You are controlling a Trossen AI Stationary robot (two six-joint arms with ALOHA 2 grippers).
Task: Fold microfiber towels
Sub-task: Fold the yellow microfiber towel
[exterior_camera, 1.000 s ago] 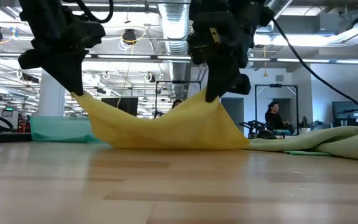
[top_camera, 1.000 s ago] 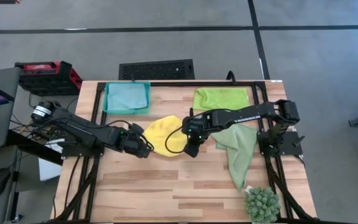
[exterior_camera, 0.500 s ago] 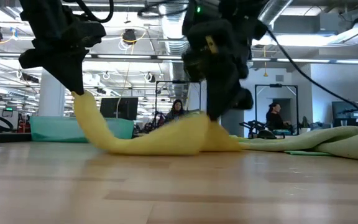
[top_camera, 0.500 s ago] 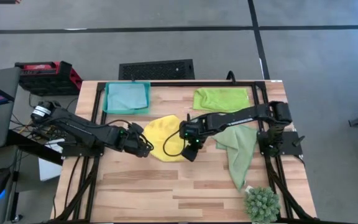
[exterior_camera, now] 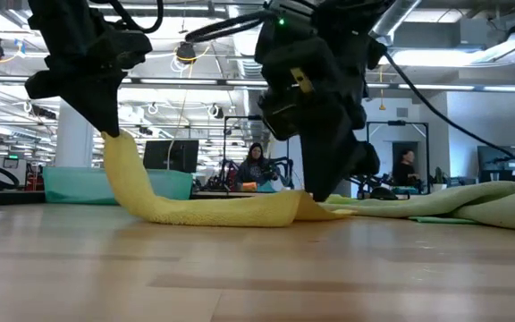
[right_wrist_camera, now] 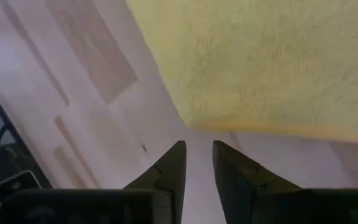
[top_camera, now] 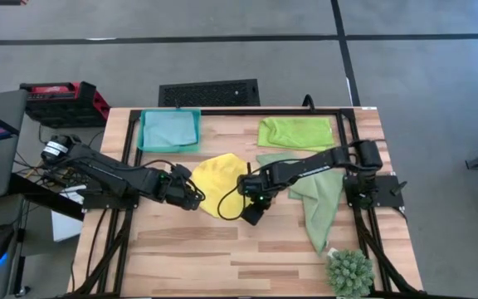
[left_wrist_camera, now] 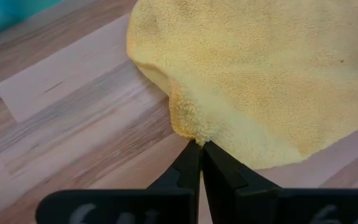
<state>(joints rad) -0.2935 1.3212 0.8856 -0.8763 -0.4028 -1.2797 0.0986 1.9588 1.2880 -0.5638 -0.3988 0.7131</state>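
The yellow towel [top_camera: 220,184] lies near the middle of the desk [top_camera: 181,249], between the two arms. The left gripper [left_wrist_camera: 199,147] has its fingers pinched together on one corner of this towel, and in the low view that corner is held up off the wood while the rest of the cloth slopes down and spreads flat. The right gripper [right_wrist_camera: 197,155] is low at the towel's opposite edge, its fingers a little apart with only bare desk between them; it holds nothing, and the yellow edge lies just beyond its tips. The light blue towel [top_camera: 169,130] lies folded at the far left of the desk, the lime green towel [top_camera: 295,131] folded at the far right, and the sage green towel [top_camera: 318,195] sprawls unfolded on the right side, beside a small spiky plant [top_camera: 348,272] at the near right corner
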